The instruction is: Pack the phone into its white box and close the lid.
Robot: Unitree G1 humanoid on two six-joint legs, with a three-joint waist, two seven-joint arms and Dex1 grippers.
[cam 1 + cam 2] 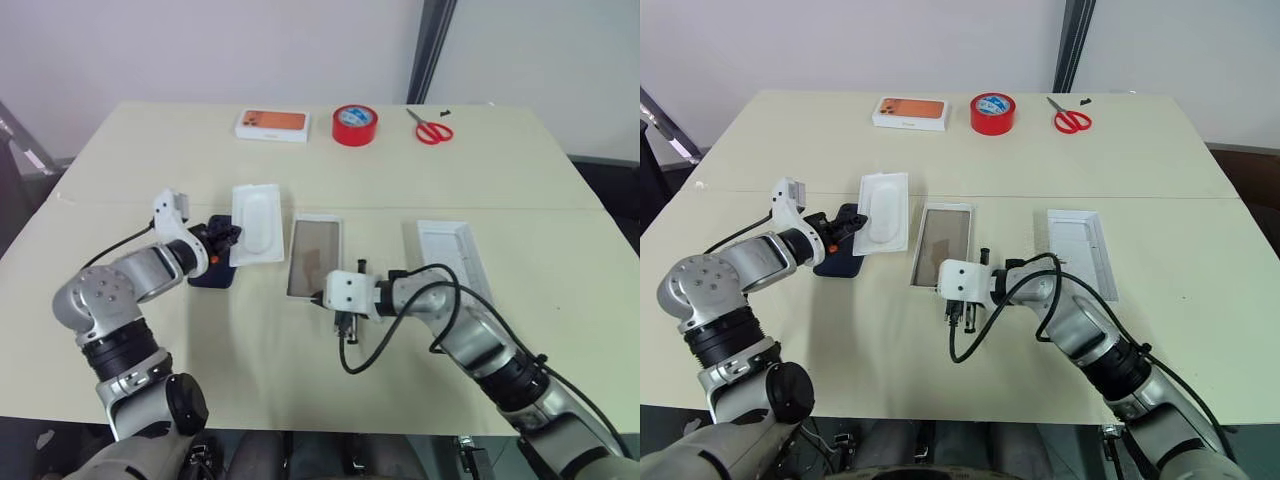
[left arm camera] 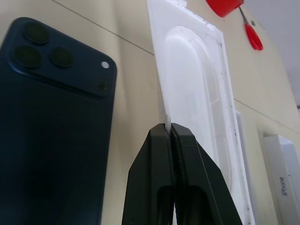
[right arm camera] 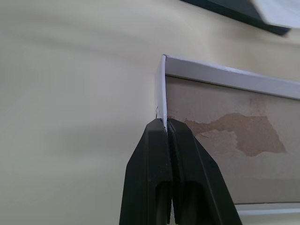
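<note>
Right gripper (image 3: 166,123) on white box (image 3: 225,131) rim

The phone (image 2: 51,136) has a glossy dark-blue back. The white box (image 3: 225,140) is thin cardboard with a torn brown paper bottom (pretty rough-looking). The insert tray (image 2: 197,108) looks like smooth moulded plastic; table (image 1: 300,380) matt.

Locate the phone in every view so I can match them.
Left eye view: phone left of centre, against the white moulded insert.
Right eye view: left of centre.
Left wrist view: back up, lenses showing.
Right wrist view: dark strip beyond the box corner, probably it.
Landmark: the insert.
</note>
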